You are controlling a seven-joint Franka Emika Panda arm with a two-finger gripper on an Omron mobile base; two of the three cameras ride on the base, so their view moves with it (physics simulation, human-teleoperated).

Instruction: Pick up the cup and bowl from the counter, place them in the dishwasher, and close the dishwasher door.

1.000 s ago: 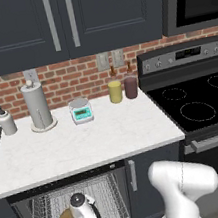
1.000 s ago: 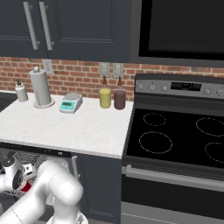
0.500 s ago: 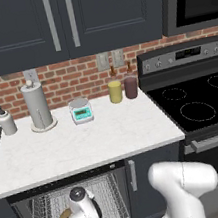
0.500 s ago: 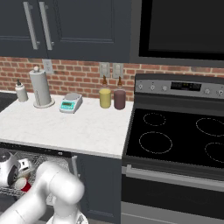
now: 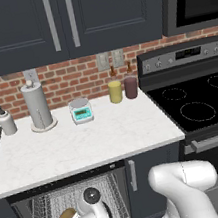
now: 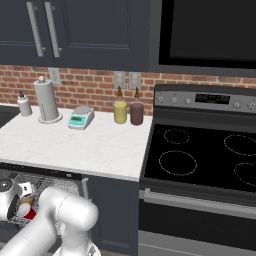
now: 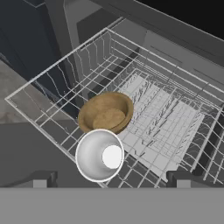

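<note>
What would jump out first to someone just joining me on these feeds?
The arm bent down in front of the counter into the pulled-out wire rack below it. In the hand view, the brown bowl and the cup sit side by side in that rack, the cup showing its pale inside. Behind, the black stovetop sits to the right, with a paper-towel roll and two jars by the brick wall.

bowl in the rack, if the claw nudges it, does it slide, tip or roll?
The bowl looks rigid and wood-like, so probably light and not fragile. It sits tilted against the cup on the wire rack, so a nudge would likely rock or slide it. Its round rim could let it roll if tipped on edge.
</note>
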